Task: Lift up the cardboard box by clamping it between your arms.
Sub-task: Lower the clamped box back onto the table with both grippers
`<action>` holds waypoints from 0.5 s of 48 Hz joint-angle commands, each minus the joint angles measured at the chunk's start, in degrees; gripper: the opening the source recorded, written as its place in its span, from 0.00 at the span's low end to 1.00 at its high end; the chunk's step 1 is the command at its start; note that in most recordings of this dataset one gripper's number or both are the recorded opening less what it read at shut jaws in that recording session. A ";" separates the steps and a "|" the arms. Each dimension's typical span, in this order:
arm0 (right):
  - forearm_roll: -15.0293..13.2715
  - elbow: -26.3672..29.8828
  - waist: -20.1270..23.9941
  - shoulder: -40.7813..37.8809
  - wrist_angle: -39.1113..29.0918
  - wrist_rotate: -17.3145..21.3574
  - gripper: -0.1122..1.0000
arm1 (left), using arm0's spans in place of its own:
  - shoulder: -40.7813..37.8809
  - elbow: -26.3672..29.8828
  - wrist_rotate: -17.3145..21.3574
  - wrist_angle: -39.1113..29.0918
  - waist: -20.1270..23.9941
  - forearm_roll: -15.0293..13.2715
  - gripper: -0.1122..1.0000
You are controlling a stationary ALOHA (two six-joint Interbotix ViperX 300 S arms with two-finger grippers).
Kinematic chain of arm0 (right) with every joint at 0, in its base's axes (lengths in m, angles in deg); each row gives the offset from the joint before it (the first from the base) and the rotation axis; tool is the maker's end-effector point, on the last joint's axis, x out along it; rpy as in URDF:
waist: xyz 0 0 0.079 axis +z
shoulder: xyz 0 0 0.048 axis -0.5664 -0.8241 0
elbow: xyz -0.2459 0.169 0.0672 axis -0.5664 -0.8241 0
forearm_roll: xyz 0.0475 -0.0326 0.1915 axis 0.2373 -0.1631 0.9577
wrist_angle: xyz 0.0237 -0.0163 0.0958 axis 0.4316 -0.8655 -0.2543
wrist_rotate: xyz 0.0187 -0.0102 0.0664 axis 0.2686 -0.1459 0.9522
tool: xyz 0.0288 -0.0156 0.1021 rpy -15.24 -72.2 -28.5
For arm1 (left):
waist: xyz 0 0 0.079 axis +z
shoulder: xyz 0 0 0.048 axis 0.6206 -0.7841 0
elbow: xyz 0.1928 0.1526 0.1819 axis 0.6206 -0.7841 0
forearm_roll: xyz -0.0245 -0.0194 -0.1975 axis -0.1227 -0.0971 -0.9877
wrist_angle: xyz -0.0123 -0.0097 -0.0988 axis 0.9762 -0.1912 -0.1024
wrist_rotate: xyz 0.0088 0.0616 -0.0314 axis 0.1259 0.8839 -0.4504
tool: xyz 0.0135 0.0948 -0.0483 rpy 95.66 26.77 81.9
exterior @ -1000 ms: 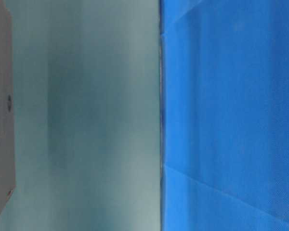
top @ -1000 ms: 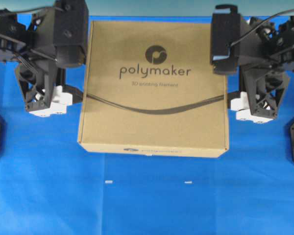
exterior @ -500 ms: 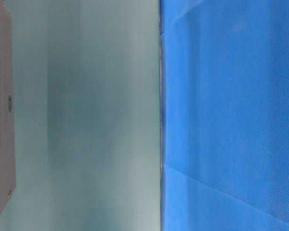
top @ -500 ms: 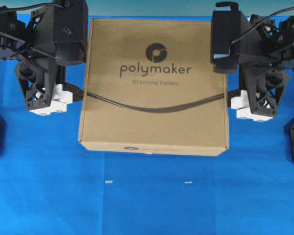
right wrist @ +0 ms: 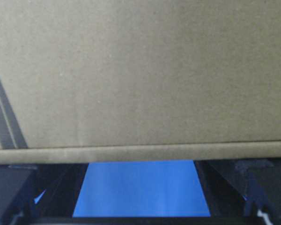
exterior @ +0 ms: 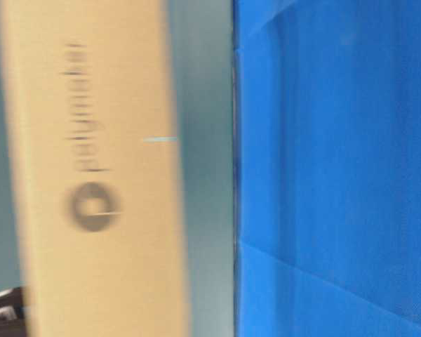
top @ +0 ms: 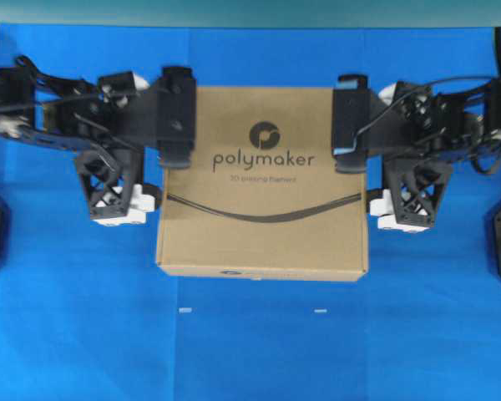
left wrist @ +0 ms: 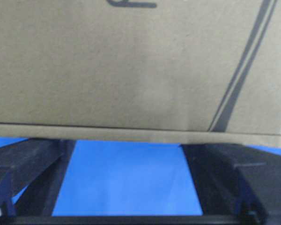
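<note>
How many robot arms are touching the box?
2. The left arm presses the box's left side, and the right arm presses its right side. None look hidden.

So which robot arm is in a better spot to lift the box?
Neither alone. The left gripper and right gripper sit against opposite sides of the cardboard box, jaws open, so both probably must squeeze and lift together.
</note>
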 commanded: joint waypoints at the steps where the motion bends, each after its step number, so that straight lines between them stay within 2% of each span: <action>1: 0.44 -0.35 -0.09 -1.05 8.53 0.88 0.99 | -0.88 0.70 -1.85 7.12 -0.18 -0.26 0.88; 13: 0.44 -5.45 0.09 -5.10 16.88 0.79 0.99 | -5.27 -4.75 -2.02 12.13 -0.09 -0.26 0.88; 24: 0.44 -6.33 0.35 -9.67 19.78 0.62 0.99 | -8.96 -8.00 -4.31 16.08 -0.09 -0.26 0.88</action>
